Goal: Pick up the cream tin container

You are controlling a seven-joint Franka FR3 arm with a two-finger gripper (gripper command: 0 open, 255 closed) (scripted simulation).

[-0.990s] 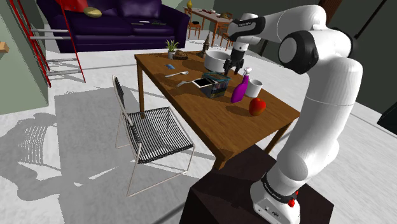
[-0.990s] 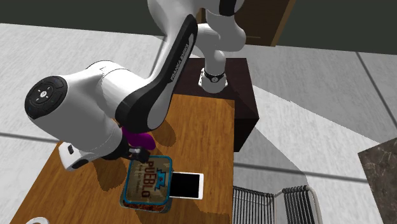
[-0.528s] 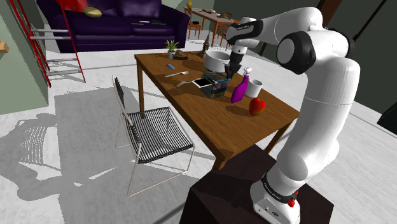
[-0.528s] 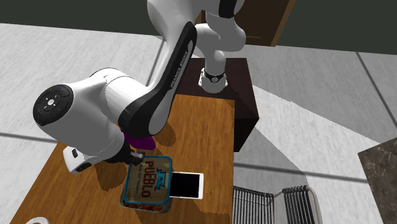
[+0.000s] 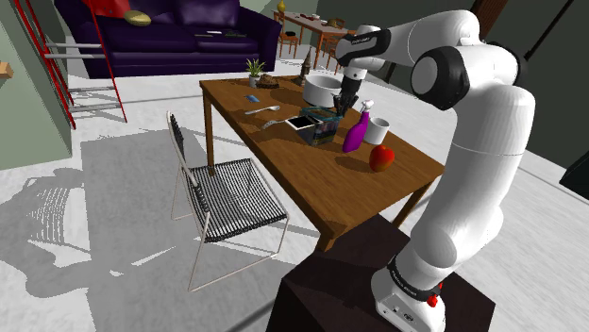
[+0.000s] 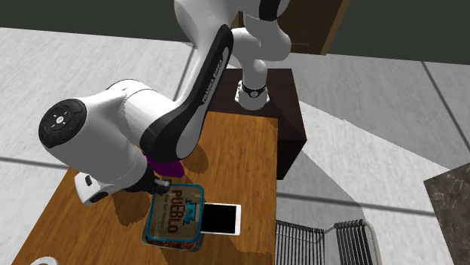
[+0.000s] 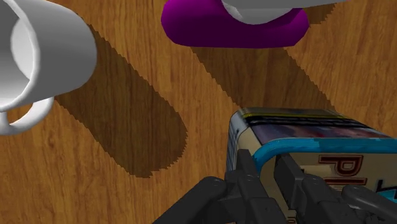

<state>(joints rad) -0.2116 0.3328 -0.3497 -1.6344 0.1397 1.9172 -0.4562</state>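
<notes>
One step left: the lift. Hand (image 7: 266, 164) looked clamped on the wall of the cream tin (image 6: 175, 218); tin sat on the desk (image 5: 311, 184), phone (image 6: 220, 219) at its 3 o'clock in second exterior view.

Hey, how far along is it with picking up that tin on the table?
Approach looks done: the gripper sits at one end of the cream, blue-rimmed tin. The grasp is in hand; I can't tell if it's closed. Lifting is left: the tin rests on the table.
</notes>
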